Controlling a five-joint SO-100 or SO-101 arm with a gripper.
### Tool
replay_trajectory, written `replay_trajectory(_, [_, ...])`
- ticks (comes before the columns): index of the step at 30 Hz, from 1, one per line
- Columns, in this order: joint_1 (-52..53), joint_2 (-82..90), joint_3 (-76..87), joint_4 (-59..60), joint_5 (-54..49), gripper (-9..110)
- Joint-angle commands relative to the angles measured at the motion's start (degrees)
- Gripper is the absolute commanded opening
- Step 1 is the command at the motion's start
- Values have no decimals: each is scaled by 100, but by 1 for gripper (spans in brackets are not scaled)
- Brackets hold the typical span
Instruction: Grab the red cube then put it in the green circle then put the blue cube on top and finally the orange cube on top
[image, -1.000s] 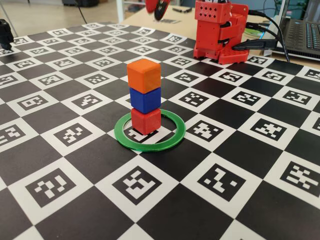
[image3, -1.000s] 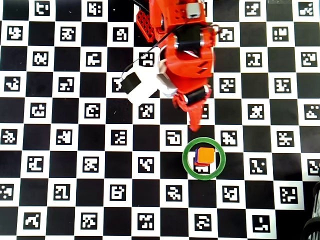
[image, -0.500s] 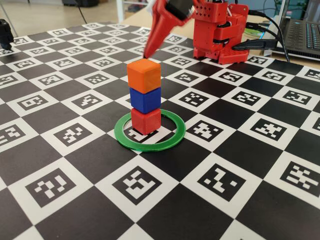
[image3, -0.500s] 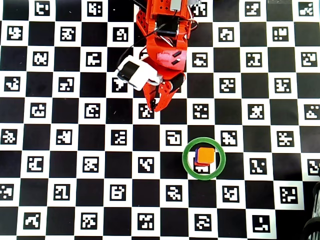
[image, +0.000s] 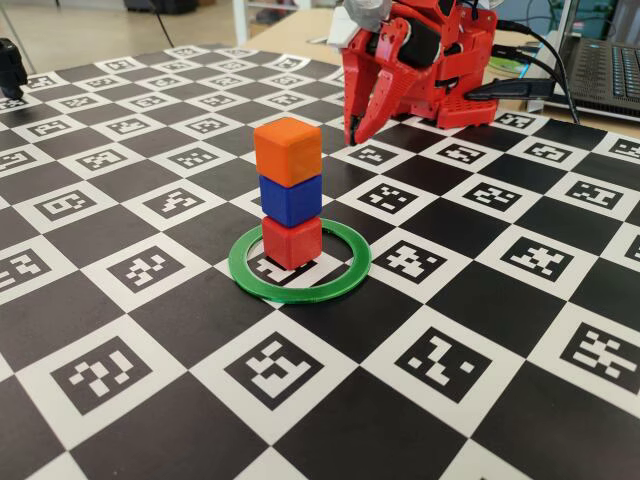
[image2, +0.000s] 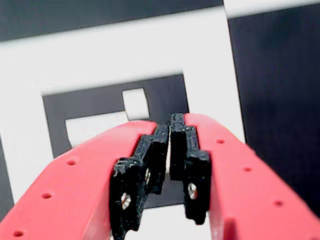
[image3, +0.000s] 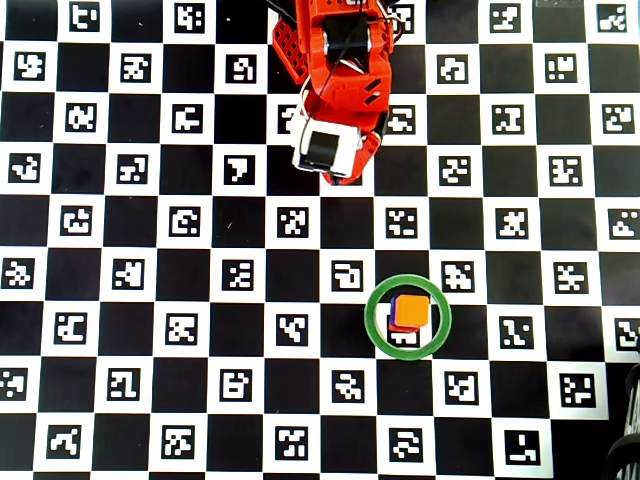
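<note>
I've pulled my gripper (image: 352, 136) back toward the base, fingers closed and empty, well clear of the red cube (image: 292, 243), blue cube (image: 290, 198), orange cube (image: 288, 151) stack in the green circle (image: 299, 285) — looks done.

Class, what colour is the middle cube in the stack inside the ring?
Deep blue: the blue cube, seen best in the fixed view.

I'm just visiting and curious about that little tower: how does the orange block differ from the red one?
The orange block sits at the very top, while the red block is at the bottom, resting on the board inside the green ring. The orange block's top is bare, while the red block carries the blue block. From overhead, orange hides nearly all of red. Both look like same-sized matte cubes.
</note>
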Motion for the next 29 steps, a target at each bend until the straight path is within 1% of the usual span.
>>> replay_trajectory(1, [18,255,229,457,-114,-6])
replay_trajectory(4, [123,492,229,598,132,-6])
replay_trajectory(29, [141,580,229,650,26,-6])
